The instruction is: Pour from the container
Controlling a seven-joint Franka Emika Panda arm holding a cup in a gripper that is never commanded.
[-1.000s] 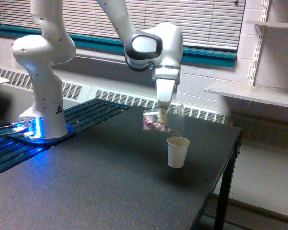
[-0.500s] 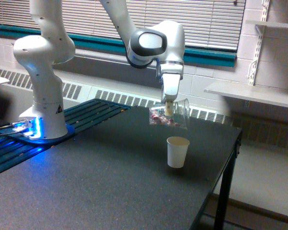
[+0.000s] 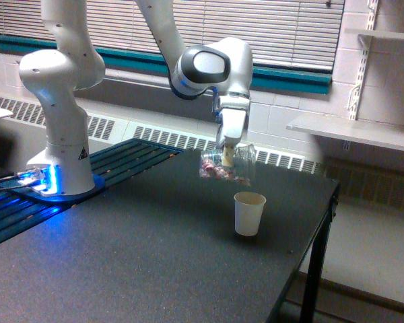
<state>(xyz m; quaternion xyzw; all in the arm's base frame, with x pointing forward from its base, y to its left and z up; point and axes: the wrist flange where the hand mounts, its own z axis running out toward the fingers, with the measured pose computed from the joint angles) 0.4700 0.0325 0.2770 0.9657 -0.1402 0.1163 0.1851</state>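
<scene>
On the exterior view's left, the white arm base (image 3: 62, 145) carries a small triangular warning sticker, too small to read. Rightward, the fingers (image 3: 225, 156) clamp the container (image 3: 227, 165), clear plastic tipped sideways with reddish-brown and pale bits inside, held above the black bench (image 3: 141, 262), just up-left of the paper cup (image 3: 249, 213).

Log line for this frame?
gripper: shut on container | container: tilted, above-left of paper cup | cup: upright on table

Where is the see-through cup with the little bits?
In the exterior view, the clear plastic container hangs tipped in the gripper, above and slightly left of the off-white paper cup.
</scene>
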